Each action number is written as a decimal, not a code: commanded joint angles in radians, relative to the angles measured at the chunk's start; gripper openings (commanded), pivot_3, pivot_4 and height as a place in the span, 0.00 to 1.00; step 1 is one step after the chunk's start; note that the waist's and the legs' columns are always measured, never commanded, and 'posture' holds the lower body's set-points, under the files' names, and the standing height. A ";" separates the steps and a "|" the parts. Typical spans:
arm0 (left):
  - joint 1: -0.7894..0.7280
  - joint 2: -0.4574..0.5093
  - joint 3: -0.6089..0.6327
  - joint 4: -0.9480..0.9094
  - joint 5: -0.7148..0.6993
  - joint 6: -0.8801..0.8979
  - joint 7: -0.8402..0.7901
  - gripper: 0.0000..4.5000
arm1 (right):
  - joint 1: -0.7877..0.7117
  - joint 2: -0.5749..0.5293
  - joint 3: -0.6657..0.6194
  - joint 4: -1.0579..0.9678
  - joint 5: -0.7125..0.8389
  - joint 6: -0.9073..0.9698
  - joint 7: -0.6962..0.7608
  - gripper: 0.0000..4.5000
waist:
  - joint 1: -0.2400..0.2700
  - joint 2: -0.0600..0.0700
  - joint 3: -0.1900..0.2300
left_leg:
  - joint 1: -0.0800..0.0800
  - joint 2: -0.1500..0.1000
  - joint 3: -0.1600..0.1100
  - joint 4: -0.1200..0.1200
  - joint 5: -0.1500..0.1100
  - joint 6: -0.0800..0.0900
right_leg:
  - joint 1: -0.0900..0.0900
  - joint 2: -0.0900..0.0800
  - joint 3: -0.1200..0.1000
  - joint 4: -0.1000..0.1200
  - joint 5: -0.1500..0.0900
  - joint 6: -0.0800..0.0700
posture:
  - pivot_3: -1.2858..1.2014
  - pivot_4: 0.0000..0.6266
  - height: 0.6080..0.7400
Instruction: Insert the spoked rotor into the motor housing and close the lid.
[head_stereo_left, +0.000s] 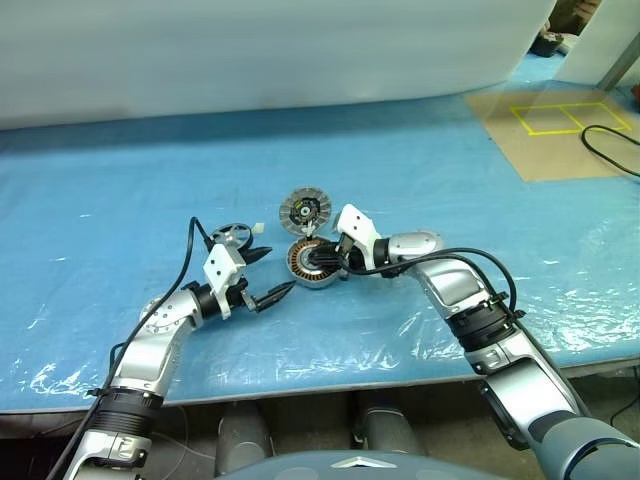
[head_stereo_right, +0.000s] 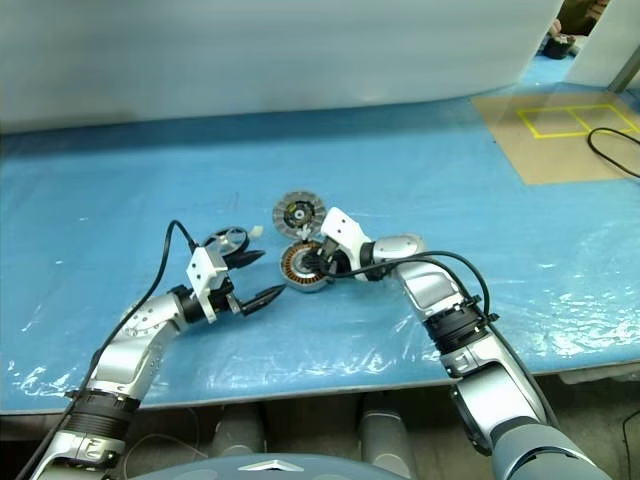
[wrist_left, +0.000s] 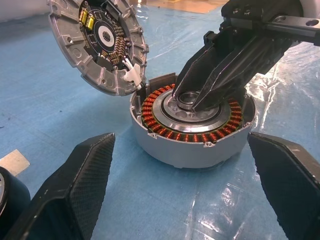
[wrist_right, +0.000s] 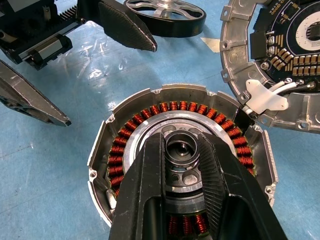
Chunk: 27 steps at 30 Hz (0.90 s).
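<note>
On the blue plastic sheet (head_stereo_left: 450, 200), your right claw (wrist_right: 182, 150) pinches the housing (wrist_left: 192, 132) hub; left claw (head_stereo_left: 268, 275) spread. The rotor (wrist_right: 165, 15) looks stiff: grip its rim.

Matt silver metal motor housing (wrist_left: 192, 142), glossy copper windings (wrist_right: 131, 131)

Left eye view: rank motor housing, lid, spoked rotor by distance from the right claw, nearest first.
1. motor housing: the right claw is shut on its central hub, over the windings.
2. lid: just behind the housing, tilted up against its far rim.
3. spoked rotor: farthest, off to the left, behind the open left claw.
</note>
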 joint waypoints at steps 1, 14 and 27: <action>-0.005 0.003 0.007 -0.015 0.001 -0.024 0.001 1.00 | -0.005 0.005 -0.018 -0.002 0.006 -0.008 0.002 0.20 | 0.000 0.000 0.000 | 0.000 0.000 0.000 0.000 0.000 0.000 | 0.000 0.000 0.000 0.000 0.000 0.000 | 0.52 0.24 1.00; -0.012 0.004 0.003 -0.006 0.003 -0.025 -0.002 1.00 | -0.017 0.052 -0.095 -0.007 0.075 0.038 -0.008 0.43 | 0.000 0.000 0.000 | 0.000 0.000 0.000 0.001 0.000 0.000 | 0.000 0.000 0.000 0.002 0.000 0.000 | 0.52 0.24 1.00; -0.011 0.002 0.003 -0.005 0.006 -0.026 0.002 1.00 | 0.014 0.057 -0.053 -0.001 0.035 0.013 -0.014 0.00 | 0.000 0.000 0.000 | 0.000 0.000 0.000 0.001 0.000 0.000 | 0.000 0.000 0.000 0.002 0.000 0.000 | 0.52 0.24 1.00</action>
